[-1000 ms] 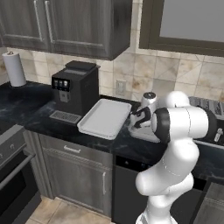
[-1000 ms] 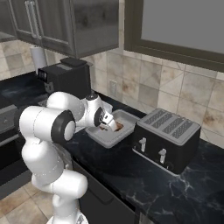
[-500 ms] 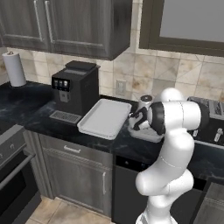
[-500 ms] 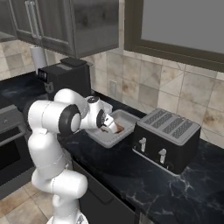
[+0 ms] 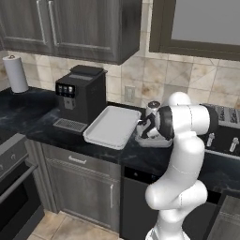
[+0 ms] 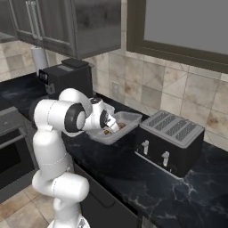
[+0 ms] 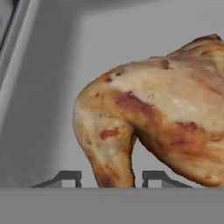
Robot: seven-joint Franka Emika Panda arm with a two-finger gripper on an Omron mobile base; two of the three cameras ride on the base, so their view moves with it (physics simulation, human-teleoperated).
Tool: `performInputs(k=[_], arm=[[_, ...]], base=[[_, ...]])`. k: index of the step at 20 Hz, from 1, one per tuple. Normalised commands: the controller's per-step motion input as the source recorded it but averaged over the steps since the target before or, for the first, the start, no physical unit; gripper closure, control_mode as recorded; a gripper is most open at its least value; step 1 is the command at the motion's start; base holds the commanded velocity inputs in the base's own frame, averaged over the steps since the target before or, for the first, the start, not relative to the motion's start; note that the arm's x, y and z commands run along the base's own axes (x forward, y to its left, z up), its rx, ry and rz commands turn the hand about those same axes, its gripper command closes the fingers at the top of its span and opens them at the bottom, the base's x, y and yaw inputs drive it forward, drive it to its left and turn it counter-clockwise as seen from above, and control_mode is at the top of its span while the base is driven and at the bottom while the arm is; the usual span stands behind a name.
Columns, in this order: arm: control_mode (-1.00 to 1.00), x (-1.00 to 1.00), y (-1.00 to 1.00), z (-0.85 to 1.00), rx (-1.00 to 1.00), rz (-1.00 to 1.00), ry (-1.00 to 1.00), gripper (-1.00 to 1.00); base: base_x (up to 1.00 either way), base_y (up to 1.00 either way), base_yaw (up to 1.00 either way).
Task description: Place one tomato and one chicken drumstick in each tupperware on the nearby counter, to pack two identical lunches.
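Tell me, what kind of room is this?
It looks like a kitchen. There is a black coffee machine and a black toaster on a dark counter, with grey cabinets above and a tiled wall behind.

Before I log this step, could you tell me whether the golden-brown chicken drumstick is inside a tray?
Inside: the golden-brown chicken drumstick lies on the pale grey tray's floor, walls around it.

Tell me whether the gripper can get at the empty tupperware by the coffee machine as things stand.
Probably yes. The empty tupperware lies open right beside the one where the gripper sits over a chicken drumstick. Nothing stands between them; the coffee machine is on its far side.
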Motion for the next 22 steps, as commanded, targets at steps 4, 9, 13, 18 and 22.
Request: performInputs(k=[4, 9, 13, 18, 22], arm=[[-1.0, -0.05, -0.38, 0.1, 0.01, -0.04, 0.0, -1.0], [-1.0, -0.33, -0.21, 0.45, 0.0, -0.09, 0.0, -1.0], [-1.0, -0.75, -0.01, 0.33, 0.0, -0.04, 0.0, -1.0], [-1.0, -1.0, 0.02, 0.16, 0.0, 0.0, 0.0, -1.0], [-1.0, -1.0, 0.12, 0.28, 0.0, 0.0, 0.0, -1.0]], base=[[0.0, 0.0, 0.0], [0.0, 0.0, 0.0], [0.0, 0.0, 0.0], [0.0, 0.0, 0.0], [0.0, 0.0, 0.0]])
